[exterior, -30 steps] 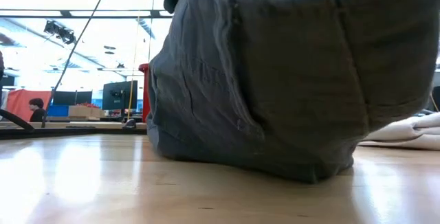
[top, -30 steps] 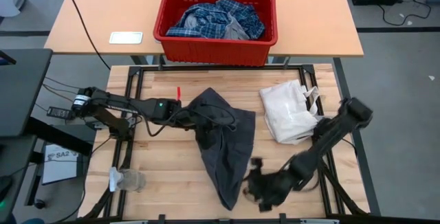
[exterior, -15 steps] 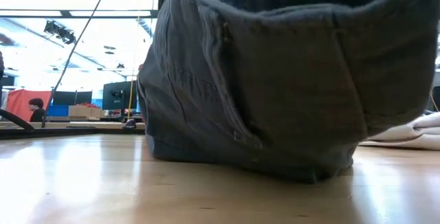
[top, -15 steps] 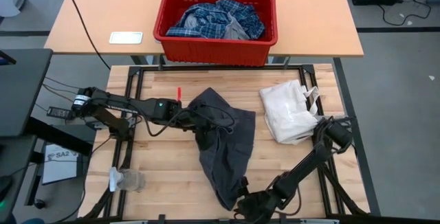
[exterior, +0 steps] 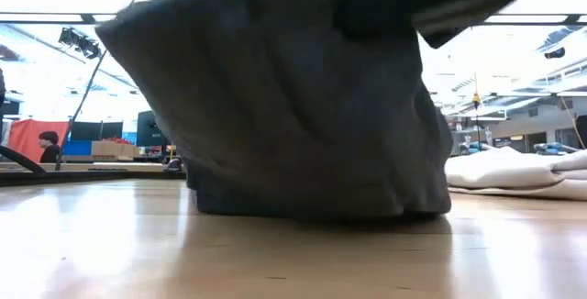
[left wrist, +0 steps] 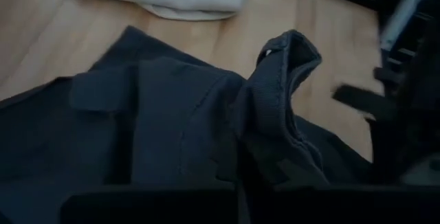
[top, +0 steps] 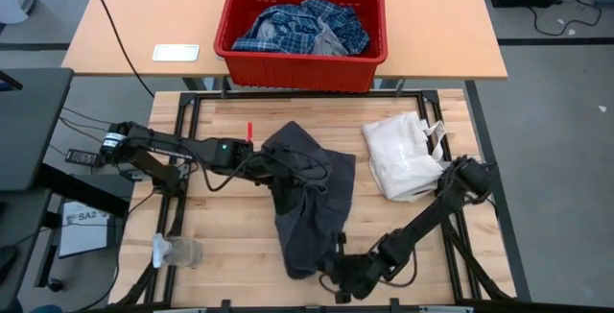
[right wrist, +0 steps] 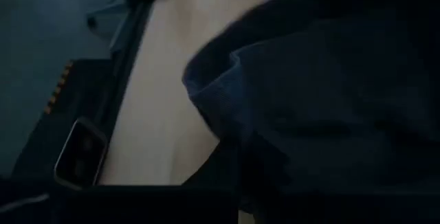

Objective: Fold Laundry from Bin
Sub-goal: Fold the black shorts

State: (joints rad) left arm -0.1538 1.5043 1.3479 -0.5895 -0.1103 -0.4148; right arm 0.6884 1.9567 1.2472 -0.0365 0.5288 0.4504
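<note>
Spreading across the middle of the pale slatted wooden work table (top: 230,231), the dark grey pair of shorts (top: 309,203) lies crumpled, its near end lifted off the boards. Behind this table stands a longer tan tabletop (top: 144,25) carrying the bright red rectangular plastic bin (top: 300,61), where a blue-and-white plaid shirt (top: 305,23) is heaped with a light grey piece (top: 333,38) showing in it. To the right of the shorts, apart from them, rests a white fabric bag with cords (top: 405,159). The left gripper (top: 271,165) reaches in from the left edge and has its fingers pressed together on the far part of the shorts, bunching the cloth there. The right gripper (top: 338,267) sits low at the near edge, fingers pinched on the shorts' near hem, and in the low view the raised cloth blocks most of the room beyond. A white flat card (top: 176,52) lies left of the bin, and a small red marker (top: 248,130) stands near the work table's far edge.
</note>
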